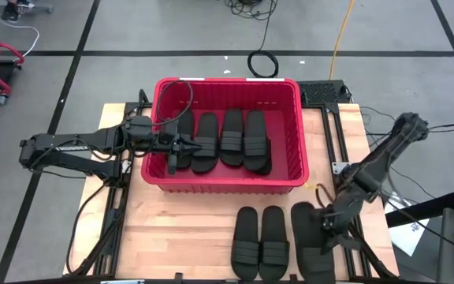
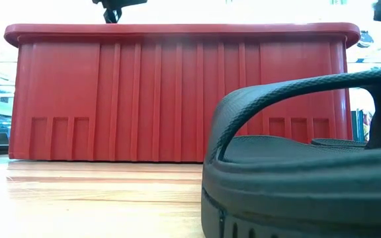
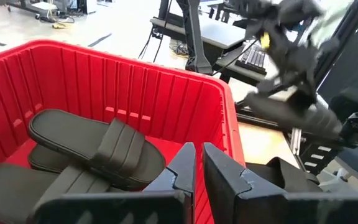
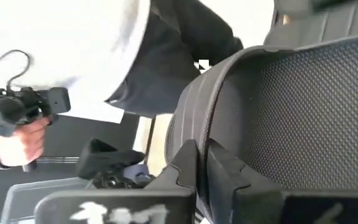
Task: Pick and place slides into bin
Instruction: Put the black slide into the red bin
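The red bin (image 1: 227, 82) stands at the table's far middle, with several black slides (image 1: 231, 139) lying side by side on its floor. They also show in the left wrist view (image 3: 98, 143). My left gripper (image 1: 189, 147) reaches into the bin from the left. It hovers over the slides at the bin's left, shut and empty (image 3: 197, 171). My right gripper (image 1: 325, 221) is at the near right, shut on a black slide (image 1: 312, 244) by its strap. This slide fills the foreground of the low view (image 2: 296, 165). My right gripper pinches the slide's ribbed strap by its edge (image 4: 191, 134) between its two fingers. The fingers come from the table's right side, slanting down. The textured footbed (image 4: 303, 112) lies beside the fingers. The slide's sole is held above the table (image 2: 276, 205).
Two more black slides (image 1: 247, 241) (image 1: 275, 239) lie side by side on the wooden table near its front edge, left of the held slide. A person holding a camera (image 4: 17, 127) stands near the table. Bare wood (image 1: 180, 229) lies in front of the bin.
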`<state>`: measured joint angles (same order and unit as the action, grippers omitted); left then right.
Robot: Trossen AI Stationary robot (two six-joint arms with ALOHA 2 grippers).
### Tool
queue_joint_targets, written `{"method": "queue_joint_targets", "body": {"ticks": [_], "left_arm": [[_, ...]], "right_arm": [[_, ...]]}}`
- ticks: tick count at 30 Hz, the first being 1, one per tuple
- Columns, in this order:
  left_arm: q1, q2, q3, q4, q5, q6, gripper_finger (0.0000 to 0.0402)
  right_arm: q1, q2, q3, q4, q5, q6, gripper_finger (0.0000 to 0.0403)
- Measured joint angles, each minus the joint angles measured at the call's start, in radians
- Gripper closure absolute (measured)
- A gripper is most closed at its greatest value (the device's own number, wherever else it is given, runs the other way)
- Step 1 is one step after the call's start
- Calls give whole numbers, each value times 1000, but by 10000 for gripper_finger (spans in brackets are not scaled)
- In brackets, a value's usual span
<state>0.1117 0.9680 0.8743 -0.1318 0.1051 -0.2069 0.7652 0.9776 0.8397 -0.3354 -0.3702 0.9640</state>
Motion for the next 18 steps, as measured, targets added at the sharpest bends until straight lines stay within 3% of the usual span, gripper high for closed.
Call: {"method": "queue_joint_targets", "body": {"ticks": [10, 18], "left_arm": [[0, 0, 0, 0, 1, 29, 376], [0, 0, 0, -7, 2, 73, 376]], "right_arm": [[-275, 57, 474, -519, 106, -315, 400], [-622, 290, 795, -993, -28, -705, 400]]}}
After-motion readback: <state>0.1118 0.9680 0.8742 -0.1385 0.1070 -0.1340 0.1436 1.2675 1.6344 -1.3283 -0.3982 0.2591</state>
